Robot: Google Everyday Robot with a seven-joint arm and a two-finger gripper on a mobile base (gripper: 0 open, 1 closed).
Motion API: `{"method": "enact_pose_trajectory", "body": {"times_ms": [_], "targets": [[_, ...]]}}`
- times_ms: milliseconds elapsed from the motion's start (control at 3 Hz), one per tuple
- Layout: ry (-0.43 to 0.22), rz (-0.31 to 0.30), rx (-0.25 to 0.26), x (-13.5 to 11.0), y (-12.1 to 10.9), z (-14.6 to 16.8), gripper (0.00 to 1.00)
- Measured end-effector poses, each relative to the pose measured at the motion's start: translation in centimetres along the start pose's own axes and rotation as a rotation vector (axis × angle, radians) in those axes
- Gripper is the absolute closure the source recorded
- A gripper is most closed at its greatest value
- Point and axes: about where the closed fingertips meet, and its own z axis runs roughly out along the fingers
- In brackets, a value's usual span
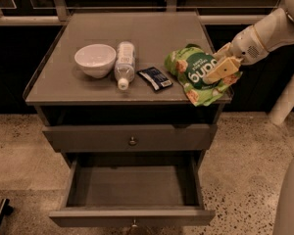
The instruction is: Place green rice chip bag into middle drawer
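The green rice chip bag (198, 73) lies crinkled at the front right corner of the cabinet top, its lettering facing up. My gripper (223, 61) reaches in from the right on the white arm and is at the bag's right edge. It is open, and one tan finger (220, 70) lies over the bag. The middle drawer (132, 186) is pulled out below the cabinet top and is empty, with its front panel near the bottom edge of the view.
On the cabinet top (152, 33) are a white bowl (94, 59), a water bottle lying on its side (124, 62) and a small dark-blue packet (155, 77). A shut drawer with a round knob (132, 141) sits above the open one. The floor is speckled.
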Motion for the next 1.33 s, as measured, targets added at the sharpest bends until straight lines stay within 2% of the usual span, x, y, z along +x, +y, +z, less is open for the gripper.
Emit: {"method": "enact_pose_trajectory", "body": {"times_ms": [667,1000,1333], "targets": [[0.0,0.0,0.0,0.0,0.0,0.0,0.87],[0.0,0.0,0.0,0.0,0.0,0.01,1.0],[0.0,0.0,0.0,0.0,0.0,0.01,1.0]]}}
